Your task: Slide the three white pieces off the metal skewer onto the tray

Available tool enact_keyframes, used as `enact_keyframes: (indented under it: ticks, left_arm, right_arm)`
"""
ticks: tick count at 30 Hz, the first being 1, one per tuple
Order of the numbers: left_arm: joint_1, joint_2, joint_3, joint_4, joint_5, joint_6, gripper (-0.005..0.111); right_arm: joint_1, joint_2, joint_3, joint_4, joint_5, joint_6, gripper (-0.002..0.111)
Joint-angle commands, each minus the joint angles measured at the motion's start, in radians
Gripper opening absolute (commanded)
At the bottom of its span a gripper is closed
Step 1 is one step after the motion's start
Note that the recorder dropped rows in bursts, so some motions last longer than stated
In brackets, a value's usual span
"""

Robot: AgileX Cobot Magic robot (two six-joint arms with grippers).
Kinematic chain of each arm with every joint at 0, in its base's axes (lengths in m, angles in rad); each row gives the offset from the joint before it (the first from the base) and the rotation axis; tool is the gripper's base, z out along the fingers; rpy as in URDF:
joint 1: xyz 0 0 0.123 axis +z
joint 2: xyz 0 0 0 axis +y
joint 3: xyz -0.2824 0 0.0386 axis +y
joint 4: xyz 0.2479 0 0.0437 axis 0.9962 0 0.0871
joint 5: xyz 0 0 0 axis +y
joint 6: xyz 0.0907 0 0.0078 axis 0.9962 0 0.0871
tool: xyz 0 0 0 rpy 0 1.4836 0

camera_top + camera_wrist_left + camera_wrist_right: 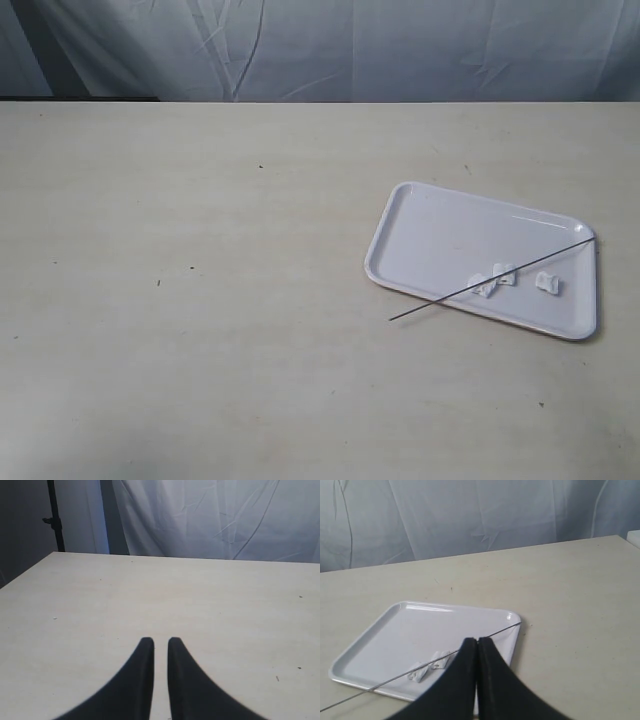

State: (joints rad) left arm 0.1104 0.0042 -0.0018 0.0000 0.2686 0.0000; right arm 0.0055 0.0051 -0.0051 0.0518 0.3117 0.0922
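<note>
Beige table (pixel 200 300); tray (pixel 430 230) mid-right w/ skewer (pixel 440 300) across, 3 white bits (pixel 503 272) on it; L gripper (pixel 160 641) barely parted, empty; R gripper (pixel 478 641) closed, empty.

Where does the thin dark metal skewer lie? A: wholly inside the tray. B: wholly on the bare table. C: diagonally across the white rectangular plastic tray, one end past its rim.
C: the thin dark metal skewer crosses the white rectangular tray and one end sticks out over the table.
</note>
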Motion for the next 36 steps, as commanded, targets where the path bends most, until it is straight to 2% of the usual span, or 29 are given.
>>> enact_keyframes:
  ticks: [1, 15, 19, 36]
  left_arm:
    - [0.001, -0.004, 0.002, -0.010, -0.008, 0.000, 0.011]
    - [-0.001, -0.004, 0.002, 0.000, -0.024, 0.000, 0.011]
    - [-0.045, -0.004, 0.002, 0.000, -0.037, 0.000, 0.011]
    - [-0.044, -0.004, 0.002, 0.000, -0.037, 0.000, 0.011]
  right_arm:
    - [-0.006, -0.005, 0.005, -0.017, -0.006, -0.013, -0.001]
    - [-0.006, -0.005, 0.005, -0.017, -0.006, -0.013, -0.001]
    - [-0.006, -0.005, 0.005, -0.017, -0.006, -0.011, -0.001]
    - [-0.006, -0.005, 0.005, -0.014, -0.006, -0.009, -0.001]
